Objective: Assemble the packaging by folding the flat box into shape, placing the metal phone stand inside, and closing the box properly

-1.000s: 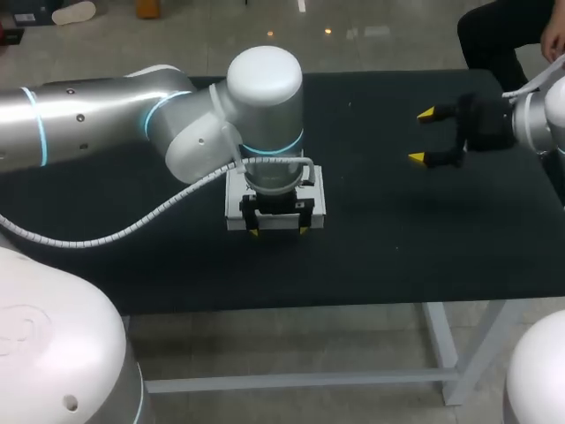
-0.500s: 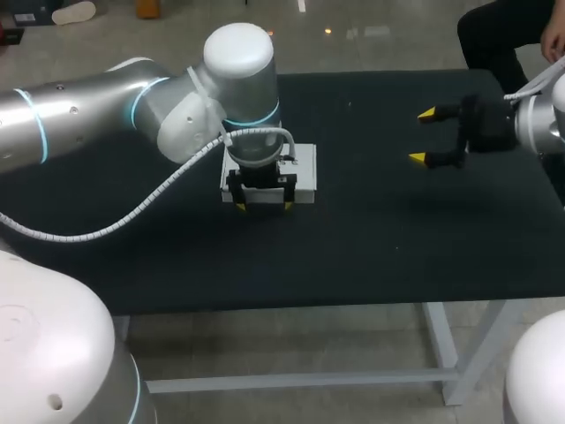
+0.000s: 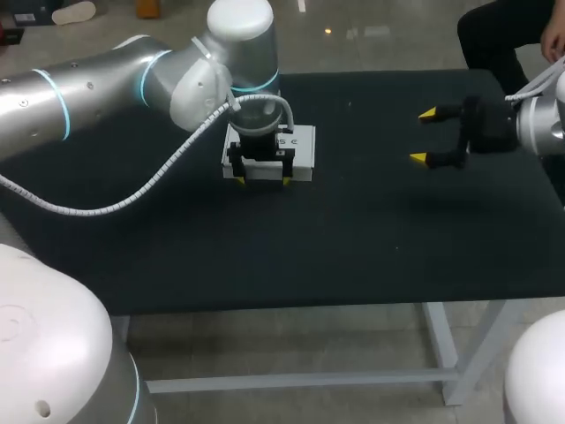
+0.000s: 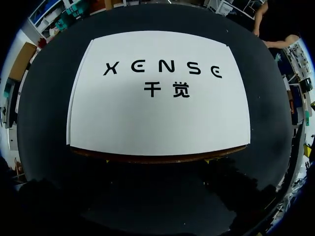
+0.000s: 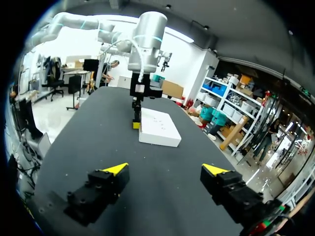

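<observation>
White box (image 3: 298, 148) lies flat on the black table (image 3: 371, 247), left of the middle and toward the far edge. It is closed, with its printed lid facing up. Left arm comes in from the left, wrist straight above the box. Left gripper (image 3: 263, 181) points down at the box's near edge, its two yellow tips spread apart along that edge with nothing clamped between them. From the right wrist view the left gripper (image 5: 136, 119) stands upright just against the side of the box (image 5: 158, 129); whether it touches cannot be told.

In the left wrist view the box (image 4: 157, 98) fills most of the field, with dark table (image 4: 42, 128) around it. A thin brown strip shows under the lid edge nearest the fingers.

Right gripper (image 3: 426, 137) hangs over the right part of the table, well apart from the box, fingers wide and empty. In its own view the right gripper (image 5: 167, 169) faces the box across bare black table (image 5: 98, 142).

A white ribbed hose (image 3: 132, 205) loops from the left arm over the table's left part.
</observation>
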You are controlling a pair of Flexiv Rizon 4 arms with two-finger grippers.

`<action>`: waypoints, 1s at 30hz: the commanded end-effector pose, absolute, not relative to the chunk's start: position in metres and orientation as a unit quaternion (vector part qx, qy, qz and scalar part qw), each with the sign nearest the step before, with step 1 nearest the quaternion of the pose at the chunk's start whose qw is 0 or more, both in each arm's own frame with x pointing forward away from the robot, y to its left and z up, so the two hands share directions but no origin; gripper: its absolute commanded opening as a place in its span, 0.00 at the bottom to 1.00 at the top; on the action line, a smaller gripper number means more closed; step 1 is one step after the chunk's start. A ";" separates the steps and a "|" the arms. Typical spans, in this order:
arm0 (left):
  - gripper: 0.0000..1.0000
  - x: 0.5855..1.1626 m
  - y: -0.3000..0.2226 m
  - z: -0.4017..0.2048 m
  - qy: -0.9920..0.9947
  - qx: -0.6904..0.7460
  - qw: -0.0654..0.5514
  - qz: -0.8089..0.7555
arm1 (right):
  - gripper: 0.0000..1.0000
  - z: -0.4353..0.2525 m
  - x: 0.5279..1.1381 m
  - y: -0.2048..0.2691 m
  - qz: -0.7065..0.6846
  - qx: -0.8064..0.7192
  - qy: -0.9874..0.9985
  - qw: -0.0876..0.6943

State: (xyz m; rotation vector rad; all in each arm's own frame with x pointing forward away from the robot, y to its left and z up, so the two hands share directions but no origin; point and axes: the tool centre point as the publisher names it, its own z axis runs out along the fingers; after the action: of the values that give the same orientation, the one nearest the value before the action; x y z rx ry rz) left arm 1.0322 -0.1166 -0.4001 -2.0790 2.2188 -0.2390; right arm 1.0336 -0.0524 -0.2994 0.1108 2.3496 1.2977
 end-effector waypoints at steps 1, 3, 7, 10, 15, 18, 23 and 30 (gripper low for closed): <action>1.00 1.057 -0.121 -0.401 0.728 -0.684 0.023 -0.049 | 1.00 -0.300 1.034 -0.054 0.474 0.038 0.851 0.225; 1.00 1.067 -0.122 -0.400 0.727 -0.685 0.018 -0.047 | 1.00 -0.300 1.034 -0.054 0.474 0.038 0.851 0.225; 1.00 1.087 -0.122 -0.398 0.723 -0.689 0.014 -0.045 | 1.00 -0.300 1.034 -0.054 0.474 0.038 0.851 0.225; 1.00 1.100 -0.122 -0.398 0.722 -0.691 0.010 -0.044 | 1.00 -0.300 1.034 -0.054 0.474 0.038 0.851 0.225; 1.00 1.120 -0.122 -0.399 0.715 -0.698 0.000 -0.042 | 1.00 -0.300 1.034 -0.054 0.474 0.038 0.851 0.225; 1.00 1.130 -0.123 -0.399 0.711 -0.702 -0.008 -0.041 | 1.00 -0.300 1.034 -0.054 0.474 0.038 0.851 0.225; 1.00 1.144 -0.125 -0.398 0.703 -0.710 -0.016 -0.044 | 1.00 -0.300 1.034 -0.054 0.474 0.038 0.851 0.225; 1.00 1.160 -0.123 -0.394 0.690 -0.722 -0.021 -0.046 | 1.00 -0.300 1.034 -0.054 0.474 0.038 0.851 0.225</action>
State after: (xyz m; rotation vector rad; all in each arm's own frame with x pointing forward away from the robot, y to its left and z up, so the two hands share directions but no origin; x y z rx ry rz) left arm 1.1520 -0.1215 -0.3938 -2.2543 2.1487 -0.2462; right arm 1.0335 -0.0522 -0.2993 0.1114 2.3498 1.2964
